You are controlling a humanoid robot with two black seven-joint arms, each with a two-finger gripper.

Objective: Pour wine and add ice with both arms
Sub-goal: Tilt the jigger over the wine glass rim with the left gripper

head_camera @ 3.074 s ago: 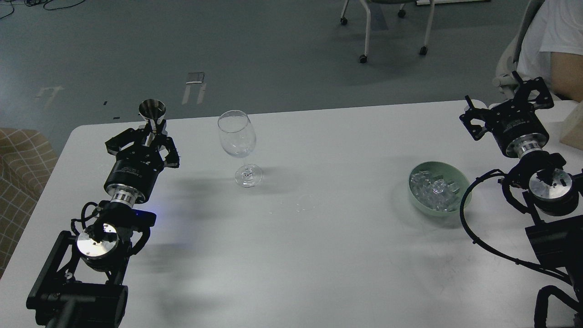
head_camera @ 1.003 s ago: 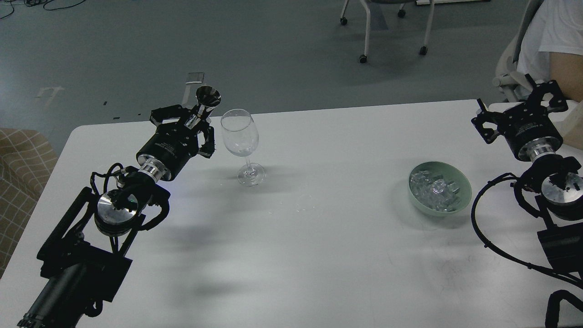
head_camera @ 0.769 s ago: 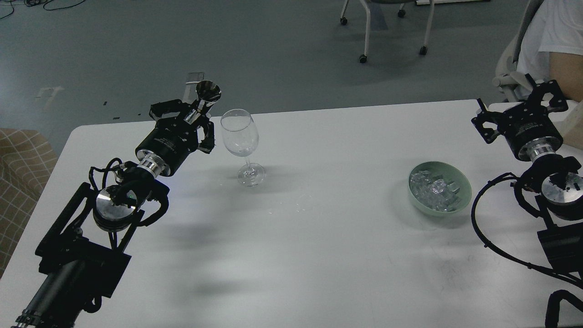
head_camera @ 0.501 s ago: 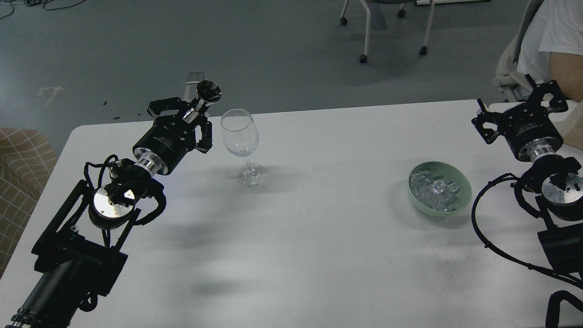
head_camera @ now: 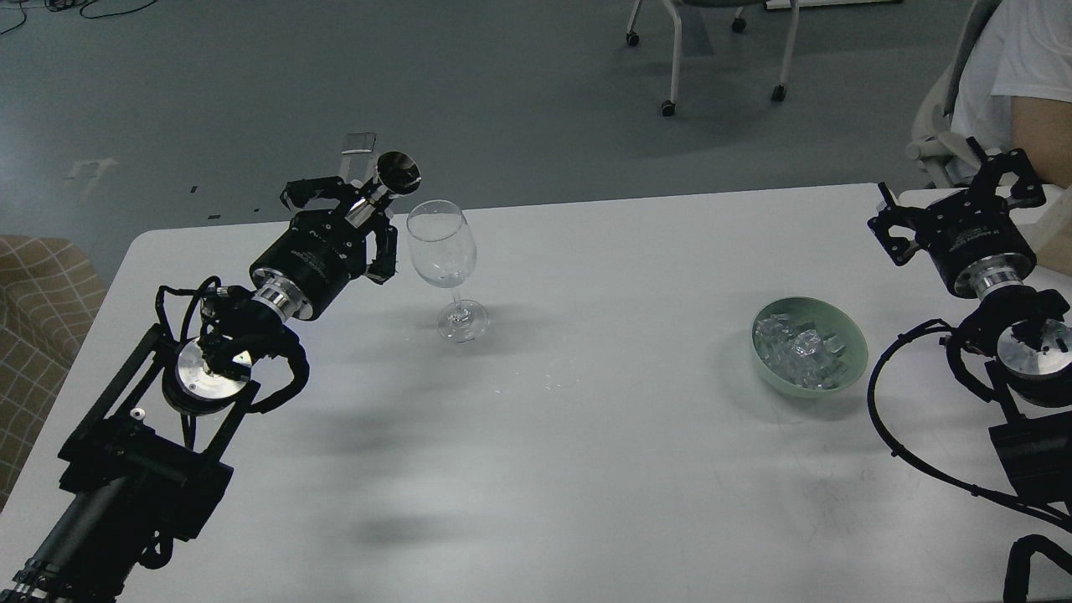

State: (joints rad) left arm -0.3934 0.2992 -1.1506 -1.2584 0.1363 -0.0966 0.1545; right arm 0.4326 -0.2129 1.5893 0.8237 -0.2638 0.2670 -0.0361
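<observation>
A clear, empty wine glass [head_camera: 441,251] stands upright on the white table [head_camera: 586,469], left of centre. My left gripper [head_camera: 356,216] is shut on a small silver metal cup [head_camera: 390,177], held above the table just left of the glass rim and tipped toward it. The ice [head_camera: 800,350] lies as many small clear cubes in a pale green bowl [head_camera: 852,373] at the right. My right gripper [head_camera: 963,197] is open and empty at the far right, beyond the bowl.
A person in a white shirt [head_camera: 1013,67] sits at the table's far right corner. A chair [head_camera: 712,50] stands on the grey floor beyond the table. A checked fabric seat [head_camera: 38,318] is beside the left edge.
My left gripper has carried the metal cup right and up, from left of the glass to beside its rim, and tilted it toward the glass. The right arm has barely moved.
</observation>
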